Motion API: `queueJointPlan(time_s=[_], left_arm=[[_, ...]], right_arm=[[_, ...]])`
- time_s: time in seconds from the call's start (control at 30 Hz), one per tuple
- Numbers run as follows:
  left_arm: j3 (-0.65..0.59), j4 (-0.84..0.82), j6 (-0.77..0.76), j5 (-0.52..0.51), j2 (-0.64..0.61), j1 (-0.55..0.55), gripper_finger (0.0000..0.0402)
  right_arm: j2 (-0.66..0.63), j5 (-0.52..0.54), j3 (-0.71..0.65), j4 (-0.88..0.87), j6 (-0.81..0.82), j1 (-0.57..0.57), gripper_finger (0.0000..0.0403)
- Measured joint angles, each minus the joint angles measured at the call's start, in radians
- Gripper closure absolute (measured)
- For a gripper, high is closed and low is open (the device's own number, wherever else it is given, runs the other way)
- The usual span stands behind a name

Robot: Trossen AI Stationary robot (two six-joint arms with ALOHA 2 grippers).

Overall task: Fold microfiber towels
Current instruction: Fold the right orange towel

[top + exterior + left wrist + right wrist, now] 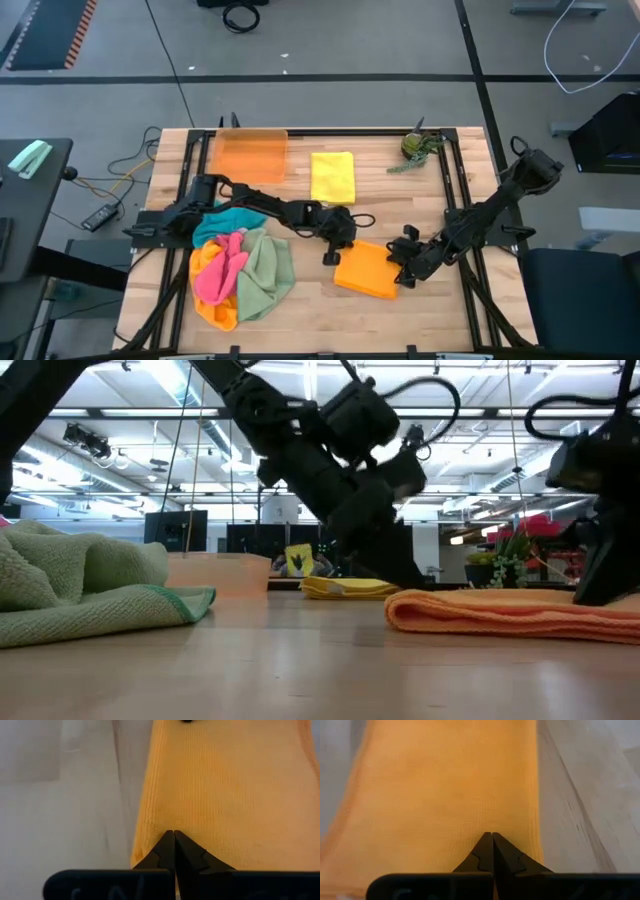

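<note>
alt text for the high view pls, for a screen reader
Two dark robot arms meet over a folded orange towel near the front of a wooden table, the left gripper at one side and the right gripper at the other, both shut. A pile of unfolded towels lies at the left; a folded yellow towel and an orange tray sit behind.

Six towels lie on the desk (pixel 300 330). Two are folded: a yellow towel (pixel 333 176) beside the tray (pixel 250 155), and an orange towel (pixel 366 270) farther from it. Four sit heaped (teal (pixel 228 222), pink (pixel 222 270), green (pixel 268 272), orange (pixel 212 308)). One tray. One plant (pixel 416 147).
</note>
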Motion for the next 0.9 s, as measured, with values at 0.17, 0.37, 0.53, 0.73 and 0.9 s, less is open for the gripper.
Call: queueJointPlan(time_s=[0.17,0.37,0.53,0.73,0.9], left_arm=[[0.001,-0.034,-0.006,-0.004,-0.084,0.016,0.0391],[0.002,-0.167,-0.307,-0.007,-0.186,0.026,0.0383],[-0.002,-0.337,-0.478,0.078,-0.202,0.025,0.0335],[-0.033,-0.313,-0.534,0.083,-0.206,-0.024,0.0259],[-0.08,-0.108,-0.506,0.059,-0.205,-0.125,0.0214]], right_arm=[[-0.094,-0.024,0.03,-0.023,-0.074,0.0,0.0402],[-0.228,-0.113,0.036,-0.078,0.026,0.0,0.0391],[-0.304,-0.2,0.036,-0.134,0.257,0.005,0.0378],[-0.346,-0.206,0.035,-0.213,0.303,-0.005,0.0352],[-0.3,-0.164,0.038,-0.168,0.126,-0.082,0.0325]])
